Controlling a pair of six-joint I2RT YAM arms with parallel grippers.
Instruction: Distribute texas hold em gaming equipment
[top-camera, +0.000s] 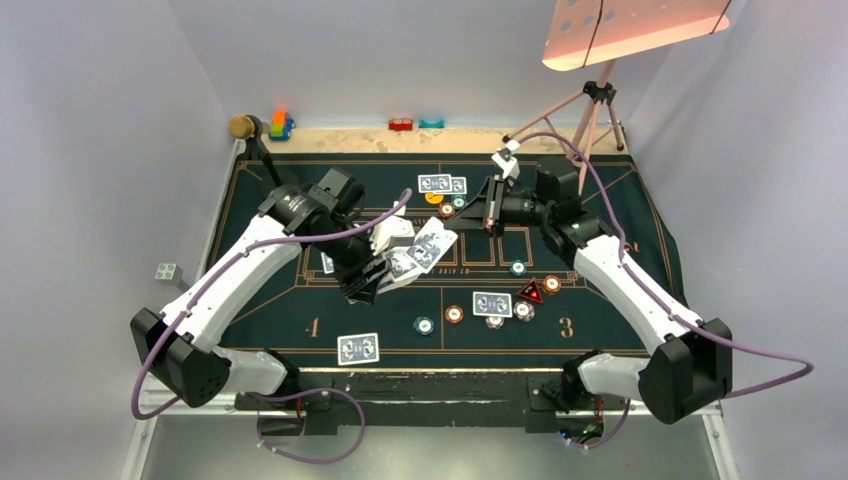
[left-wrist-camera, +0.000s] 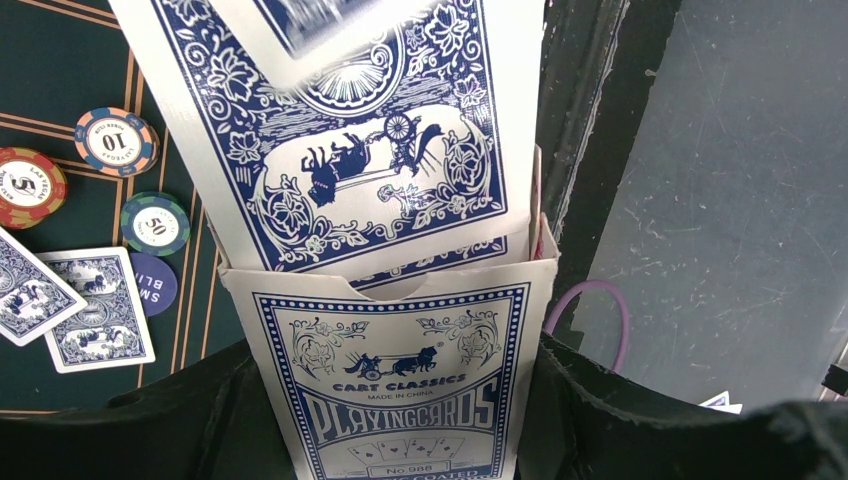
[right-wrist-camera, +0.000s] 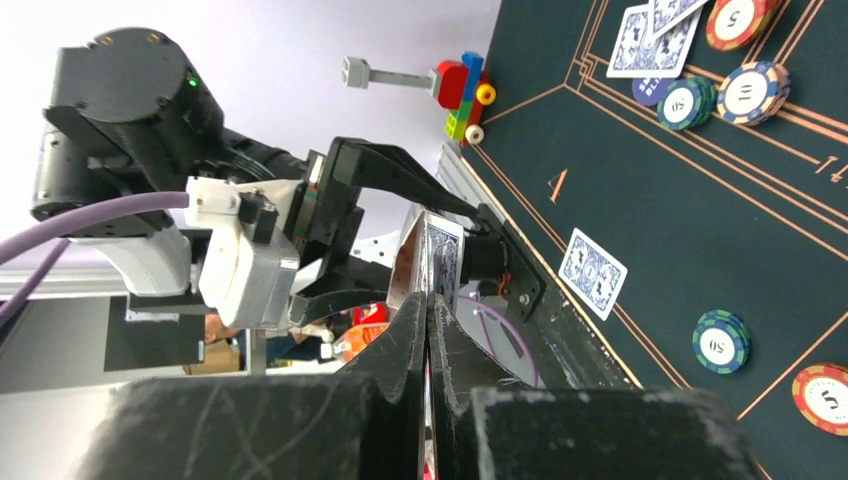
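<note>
Blue-and-white scrollwork is covering the card box (left-wrist-camera: 400, 390), which is printed with a chariot and the words PLAYING CARDS. Your left gripper (left-wrist-camera: 400, 445) is clamping the box by its two sides above the middle of the dark green felt mat (top-camera: 600, 300). The box's top flap is standing open, and blue-backed cards (left-wrist-camera: 340, 150) are sticking partway out of it, fanning toward 2 o'clock in the top view. Whatever else the box is holding is sitting hidden inside.

Your right gripper (right-wrist-camera: 430, 320) is hovering near those cards at about 1 o'clock, with its fingers pressed together. A card edge is sitting between them.

On the mat, a face-down pair (top-camera: 443, 184) is lying at 12 o'clock, with the yellow button (top-camera: 434, 198) and two chips (top-camera: 447, 210) just beside it. A single card (top-camera: 358, 348) is lying at 7 o'clock. At 4 o'clock another card (top-camera: 492, 303) is lying beside the red triangular marker (top-camera: 530, 292). An orange chip (top-camera: 454, 314), a teal chip (top-camera: 424, 325) and a white-brown chip (top-camera: 523, 311) are lying near them.
</note>
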